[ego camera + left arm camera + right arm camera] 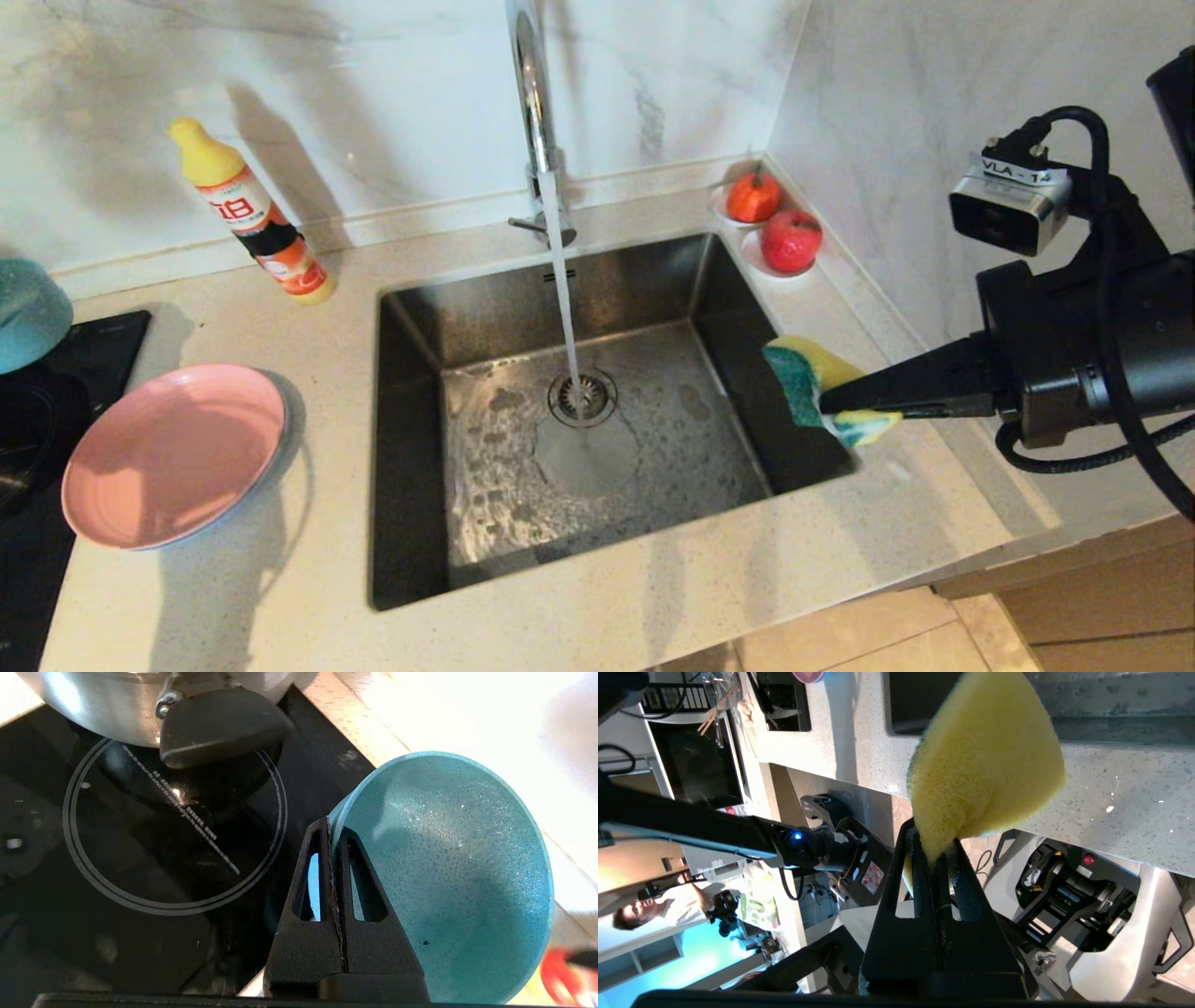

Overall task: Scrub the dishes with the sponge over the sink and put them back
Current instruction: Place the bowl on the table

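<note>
Your left gripper (332, 830) is clamped on the rim of the bowl (448, 872), fingers pinched tight with the wall between them; the bowl hangs tilted over the black cooktop (140, 858), near a steel pot (93, 704). In the head view the bowl (28, 313) sits at the far left edge.

Your right gripper (826, 406) is closed on the sponge (812, 378), squeezing it, green side toward the sink (579, 420); the arm reaches in slanting down from the right, over the basin's right rim.

Camera tag reads "VLA-1…". The soap bottle (252, 215) carries red characters, not legible.

Tap (534, 112) runs. The pink plate (173, 453) lies on the counter, left of the sink.
</note>
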